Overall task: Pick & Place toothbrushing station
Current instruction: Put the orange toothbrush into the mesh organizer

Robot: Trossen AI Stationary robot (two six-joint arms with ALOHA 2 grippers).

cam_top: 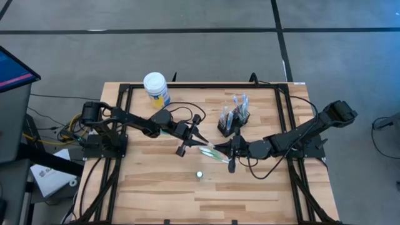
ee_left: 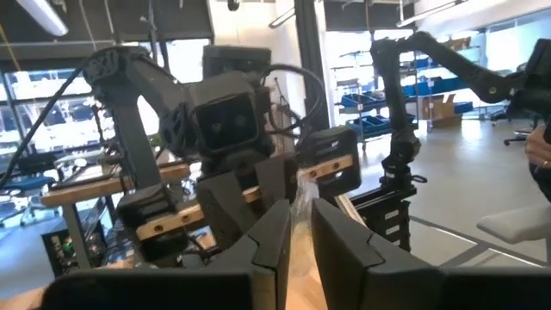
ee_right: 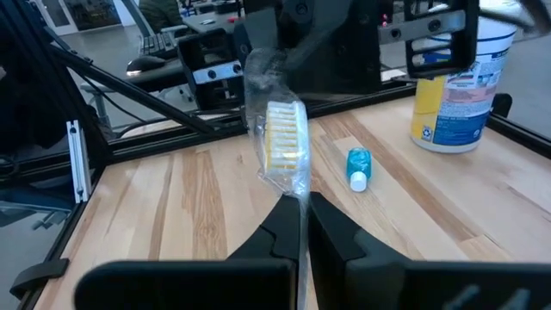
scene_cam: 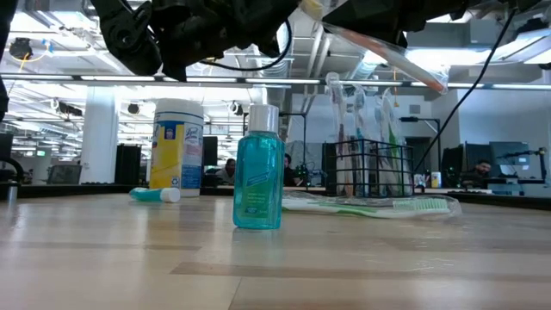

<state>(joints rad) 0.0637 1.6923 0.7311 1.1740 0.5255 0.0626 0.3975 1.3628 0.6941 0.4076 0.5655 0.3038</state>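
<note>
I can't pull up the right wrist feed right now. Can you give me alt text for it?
The right gripper is shut on a clear-wrapped toothbrush with yellow bristles, held up above the wooden table. Just beyond it is the left arm's gripper; a small teal tube lies on the table near a white-lidded jar.

We see the black wire-mesh holder (cam_top: 234,122) standing upright toward the table's far side, several slim toothbrushes (cam_top: 240,106) upright inside it. A green-and-white wrapped toothbrush (scene_cam: 379,207) lies flat nearby (clear packaging still on). A small teal tube (scene_cam: 156,195) lies on its side beside the jar.
</note>
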